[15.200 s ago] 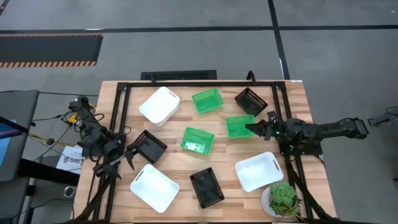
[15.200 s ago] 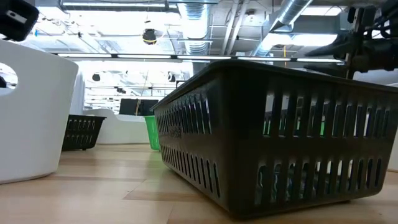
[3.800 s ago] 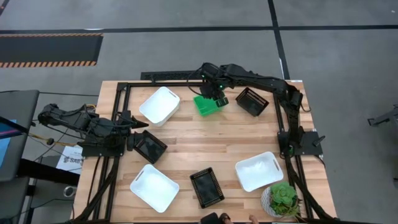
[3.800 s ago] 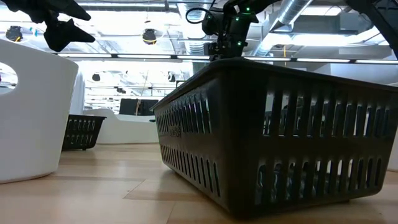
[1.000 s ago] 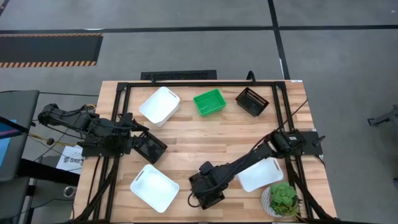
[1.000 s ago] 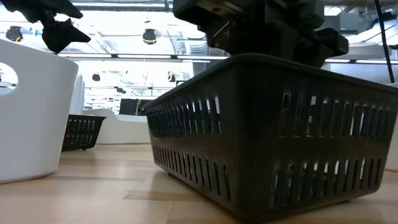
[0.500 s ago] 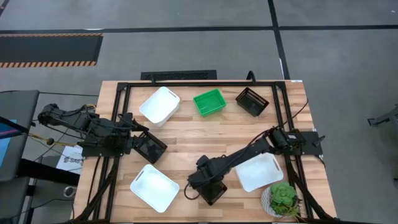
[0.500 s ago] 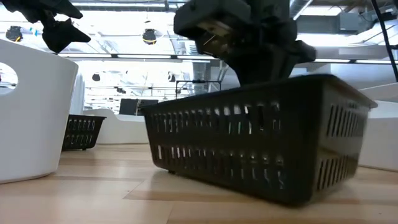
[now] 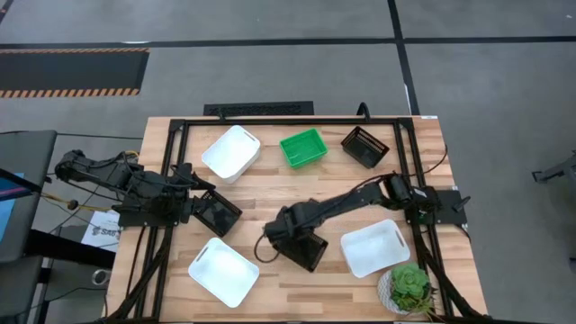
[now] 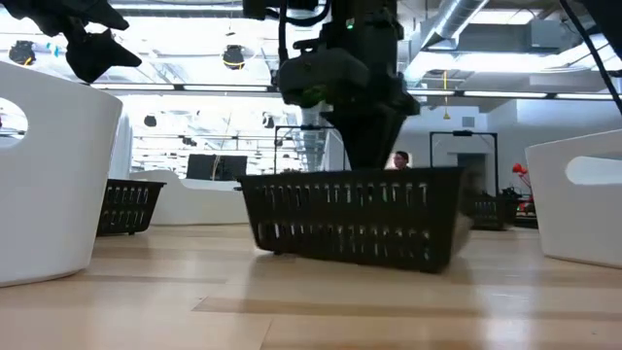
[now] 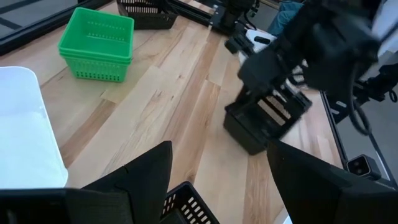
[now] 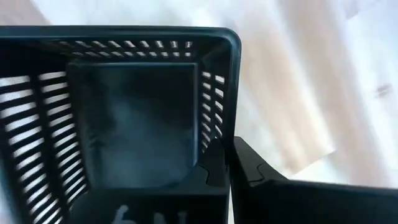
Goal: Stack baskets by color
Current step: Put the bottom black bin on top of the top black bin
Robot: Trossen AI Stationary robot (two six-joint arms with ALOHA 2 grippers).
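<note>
My right gripper (image 9: 285,229) reaches out to the middle of the table and is shut on a black slotted basket (image 9: 308,249), which also shows in the low view (image 10: 355,226). At the left, my left gripper (image 9: 200,186) hangs open over another black basket (image 9: 216,212) and touches nothing. A third black basket (image 9: 364,147) stands at the far right. Nested green baskets (image 9: 302,147) stand at the far middle. White baskets stand at the far left (image 9: 231,151), near left (image 9: 222,271) and near right (image 9: 376,247). My right gripper holds the black basket by the rim of one wall (image 12: 217,149), close to a corner, at the basket's far-left end. One finger (image 12: 267,180) is outside the wall and the other inside. The fingers point down from above. Whether the basket's bottom touches the table, I cannot tell.
A potted plant (image 9: 409,288) stands at the near right corner. A black frame rail (image 9: 175,162) runs along the table's edges. Bare wood (image 9: 297,193) lies between the held basket and the green baskets.
My right gripper has gone from near the table's front edge toward its far edge and a little left, rolling about its own axis. The black basket has come along with it and turned about, now lying aslant near the middle of the table.
</note>
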